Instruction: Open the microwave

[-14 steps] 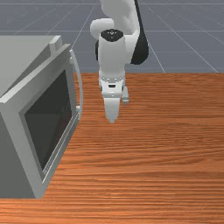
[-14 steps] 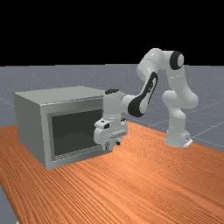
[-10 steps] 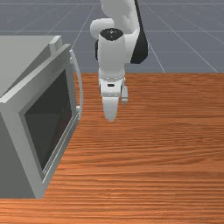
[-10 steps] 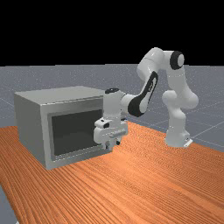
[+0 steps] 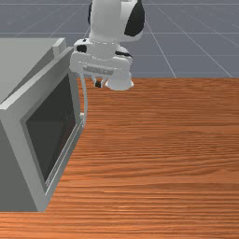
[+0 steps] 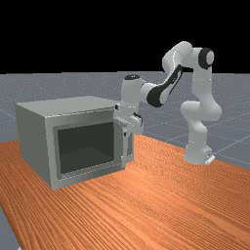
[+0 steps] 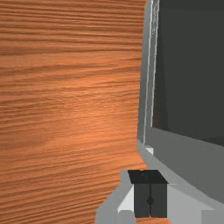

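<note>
My gripper (image 5: 99,84) is beside the upper part of the microwave's pale curved handle (image 5: 86,105), on the handle's right in the front view. The far view has the handle (image 6: 125,152) upright below the hand. Dark fingertips meet in the wrist view, where the gripper (image 7: 150,199) is shut with nothing seen between them. The grey microwave (image 5: 14,70) stands at the front view's left; its dark-windowed door (image 6: 87,146) looks closed. Whether a finger touches the handle, I cannot tell.
The orange-brown wooden table (image 5: 163,163) extends to the front view's right of the microwave. In the far view the arm's base (image 6: 197,154) stands on it, right of the microwave.
My hand has risen and turned, moving up and left in the front view, and up and slightly right in the far view. The handle has come out from behind it there. The microwave has not moved.
</note>
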Tool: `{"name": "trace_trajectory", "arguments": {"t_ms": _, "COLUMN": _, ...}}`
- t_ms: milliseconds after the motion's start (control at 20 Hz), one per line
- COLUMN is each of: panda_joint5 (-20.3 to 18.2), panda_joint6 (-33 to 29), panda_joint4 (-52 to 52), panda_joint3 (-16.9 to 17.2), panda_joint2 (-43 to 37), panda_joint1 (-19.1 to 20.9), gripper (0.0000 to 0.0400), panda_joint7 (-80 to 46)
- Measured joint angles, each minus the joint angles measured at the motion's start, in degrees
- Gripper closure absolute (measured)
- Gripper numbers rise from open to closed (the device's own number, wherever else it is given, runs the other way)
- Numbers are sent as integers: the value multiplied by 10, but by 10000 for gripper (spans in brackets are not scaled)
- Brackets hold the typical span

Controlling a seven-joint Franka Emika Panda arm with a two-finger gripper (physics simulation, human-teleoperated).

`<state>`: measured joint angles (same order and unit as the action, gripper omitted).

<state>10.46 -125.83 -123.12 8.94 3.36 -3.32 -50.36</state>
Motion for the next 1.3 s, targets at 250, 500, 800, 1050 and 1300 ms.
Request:
{"name": "trace_trajectory", "arguments": {"t_ms": 250, "panda_joint5": 4, "panda_joint6": 10, "panda_joint4": 3, "panda_joint3": 7, "panda_joint2": 0, "panda_joint1": -7, "gripper": 400, "panda_joint7": -42}}
{"name": "trace_trajectory", "arguments": {"t_ms": 500, "panda_joint5": 5, "panda_joint6": 46, "panda_joint4": 36, "panda_joint3": 13, "panda_joint2": -61, "panda_joint1": -14, "gripper": 400, "panda_joint7": -43}}
{"name": "trace_trajectory", "arguments": {"t_ms": 800, "panda_joint5": 60, "panda_joint6": 89, "panda_joint4": 104, "panda_joint3": 34, "panda_joint2": -130, "panda_joint1": 19, "gripper": 400, "panda_joint7": -54}}
{"name": "trace_trajectory", "arguments": {"t_ms": 1050, "panda_joint5": 117, "panda_joint6": 56, "panda_joint4": 68, "panda_joint3": 50, "panda_joint2": -126, "panda_joint1": 44, "gripper": 400, "panda_joint7": -59}}
{"name": "trace_trajectory", "arguments": {"t_ms": 1300, "panda_joint5": 122, "panda_joint6": -12, "panda_joint4": -4, "panda_joint3": 54, "panda_joint2": -131, "panda_joint1": 48, "gripper": 400, "panda_joint7": -58}}
